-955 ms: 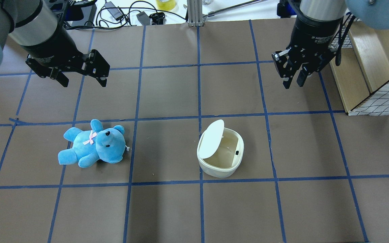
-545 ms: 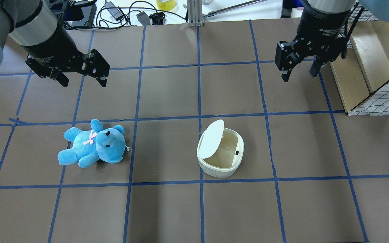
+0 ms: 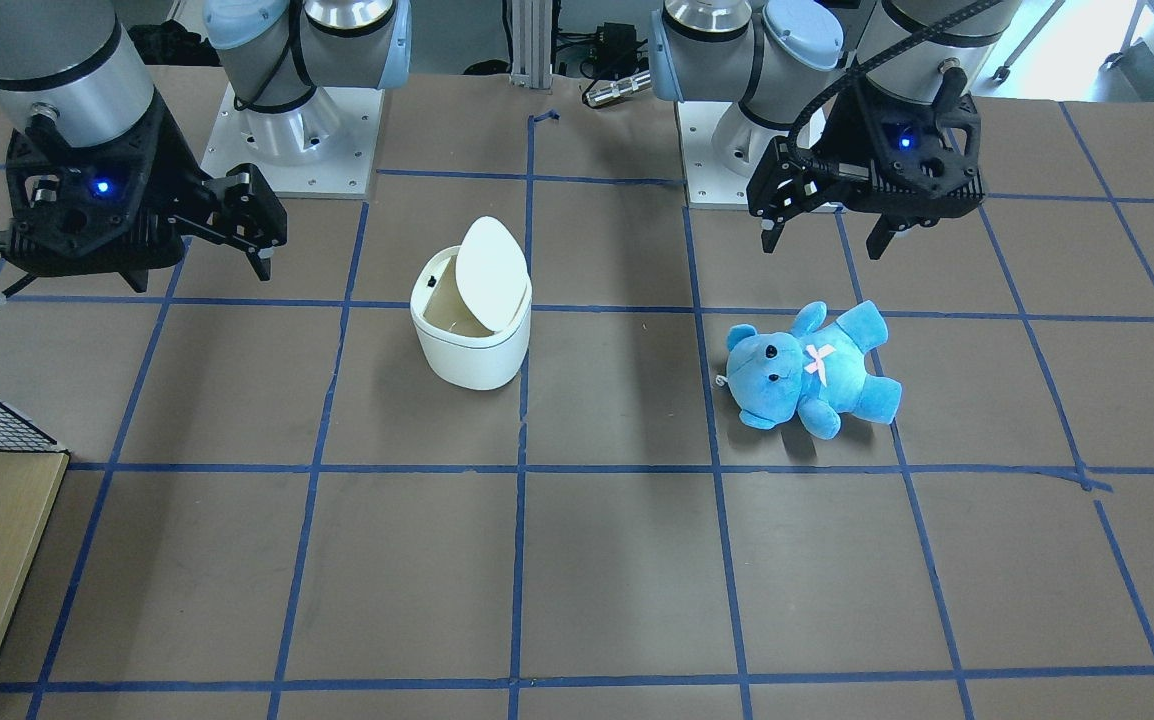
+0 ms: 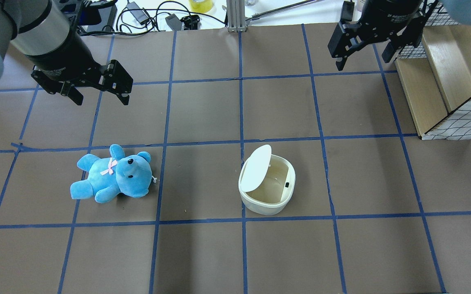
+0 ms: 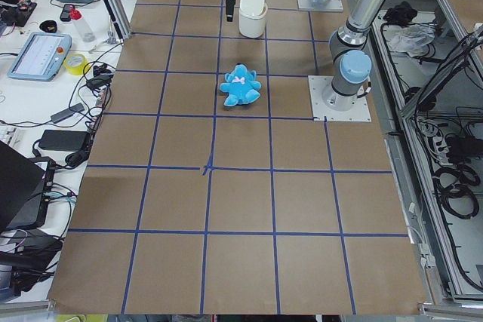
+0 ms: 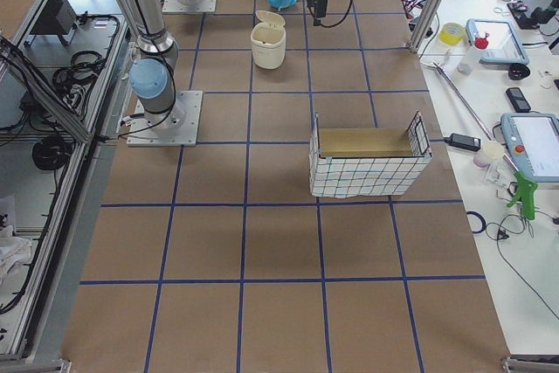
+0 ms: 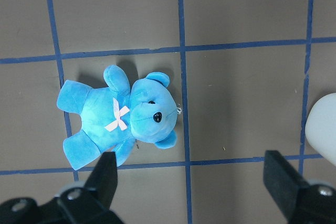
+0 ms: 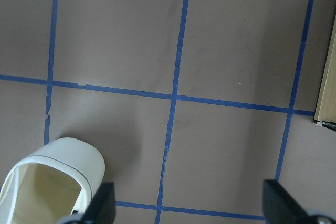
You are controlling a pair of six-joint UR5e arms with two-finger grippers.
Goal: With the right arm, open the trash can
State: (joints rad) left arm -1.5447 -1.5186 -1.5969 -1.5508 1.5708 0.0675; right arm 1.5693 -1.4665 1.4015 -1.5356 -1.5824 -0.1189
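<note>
The white trash can (image 4: pixel 267 192) stands at the table's middle, its lid (image 4: pixel 256 168) flipped up and its beige inside showing. It also shows in the front view (image 3: pixel 472 345) and at the lower left of the right wrist view (image 8: pixel 58 171). My right gripper (image 4: pixel 362 57) is open and empty. It hangs high, well beyond the can and to its right, and touches nothing; it also shows in the front view (image 3: pixel 237 235). My left gripper (image 4: pixel 101 97) is open and empty above the blue plush bear (image 4: pixel 113 173).
A wire-sided box with wooden boards (image 4: pixel 443 81) stands at the right edge, close to my right gripper. The bear (image 7: pixel 123 116) lies on its back left of the can. Cables and small gear (image 4: pixel 158 16) lie beyond the far edge.
My right gripper has moved away from the can toward the top of the overhead view and has turned. The lid stays up. The left arm, the can and the bear have not moved.
</note>
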